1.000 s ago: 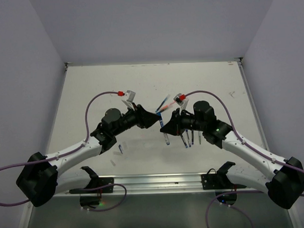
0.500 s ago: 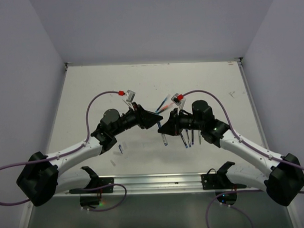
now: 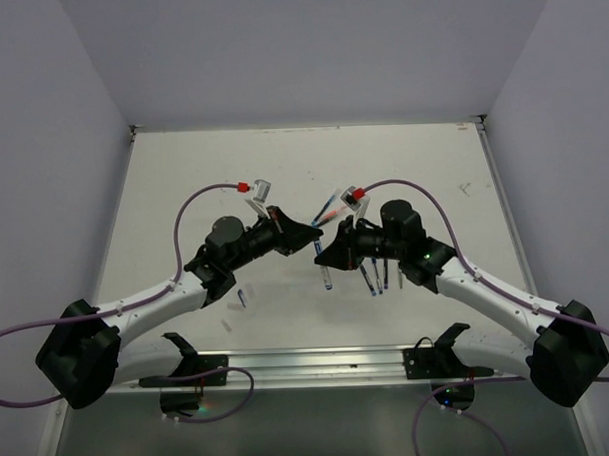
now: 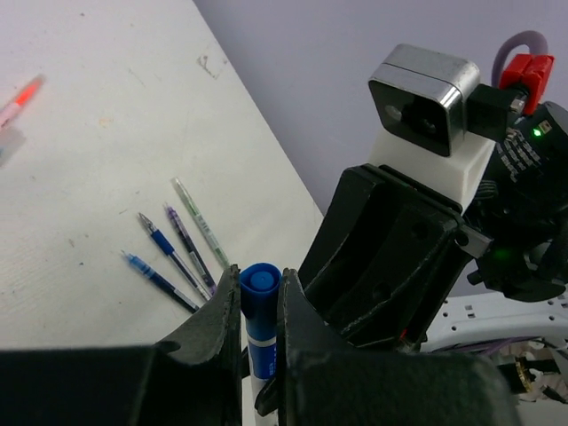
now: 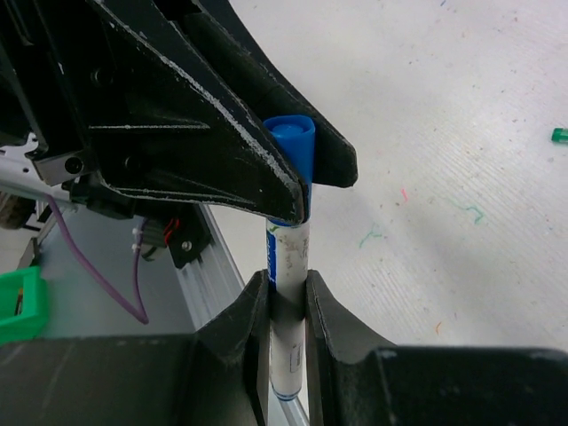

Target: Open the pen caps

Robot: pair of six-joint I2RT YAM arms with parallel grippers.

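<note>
Left wrist view: left gripper (image 4: 259,286) has just closed, its fingers now pinching the blue pen cap (image 4: 261,319), held aloft above the table (image 4: 80,195); right gripper (image 5: 286,302) clamps the white pen barrel (image 5: 287,253); pull-apart looks due next.

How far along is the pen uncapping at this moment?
Partly done, seemingly: four pens on the table show bare tips. In hand: the right gripper holds a pen barrel; the left gripper pinches its blue cap, not yet off. Left: pulling it free, perhaps the orange-red-ended pen too.
</note>
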